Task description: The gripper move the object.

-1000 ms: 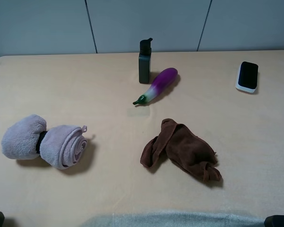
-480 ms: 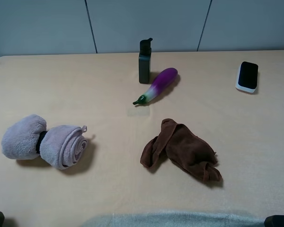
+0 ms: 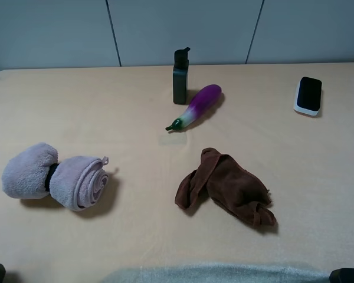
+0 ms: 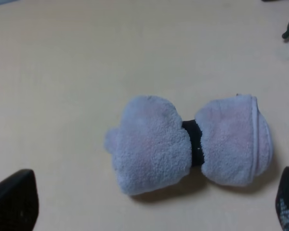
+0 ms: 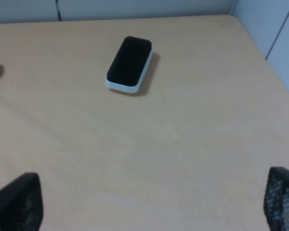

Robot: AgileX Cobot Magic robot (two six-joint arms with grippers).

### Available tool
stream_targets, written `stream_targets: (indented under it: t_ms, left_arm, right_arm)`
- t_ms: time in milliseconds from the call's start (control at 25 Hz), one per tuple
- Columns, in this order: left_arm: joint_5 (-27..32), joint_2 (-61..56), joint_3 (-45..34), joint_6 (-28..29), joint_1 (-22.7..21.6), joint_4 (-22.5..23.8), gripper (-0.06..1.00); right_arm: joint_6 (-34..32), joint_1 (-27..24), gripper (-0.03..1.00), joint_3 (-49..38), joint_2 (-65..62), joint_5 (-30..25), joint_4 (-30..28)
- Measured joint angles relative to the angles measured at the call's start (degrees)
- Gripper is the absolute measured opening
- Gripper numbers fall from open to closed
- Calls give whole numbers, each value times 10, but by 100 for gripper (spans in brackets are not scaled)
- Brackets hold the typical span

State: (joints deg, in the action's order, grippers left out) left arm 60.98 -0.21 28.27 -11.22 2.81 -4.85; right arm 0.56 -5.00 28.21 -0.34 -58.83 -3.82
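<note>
A lavender rolled towel (image 3: pixel 54 175) with a black band lies at the table's left; it also shows in the left wrist view (image 4: pixel 188 139). My left gripper (image 4: pixel 149 211) is open and empty, hanging above and just short of the towel. My right gripper (image 5: pixel 149 204) is open and empty above bare table, short of a black-and-white device (image 5: pixel 129 63), which lies at the far right (image 3: pixel 308 95). A purple eggplant (image 3: pixel 196 106), a black bottle (image 3: pixel 180 77) and a crumpled brown cloth (image 3: pixel 226 187) lie mid-table. Only dark tips of the arms show at the exterior view's bottom corners.
The tan table (image 3: pixel 106 106) ends at a grey wall at the back. Its right edge shows in the right wrist view (image 5: pixel 260 57). A grey strip (image 3: pixel 212 274) lies along the front edge.
</note>
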Motion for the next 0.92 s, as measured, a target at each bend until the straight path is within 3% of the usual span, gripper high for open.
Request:
stream_targets:
  t_ms: [920]
  left_arm:
    - [0,0,0,-18,-9,0,99]
  right_arm:
    - [0,0,69,0,0,0,0]
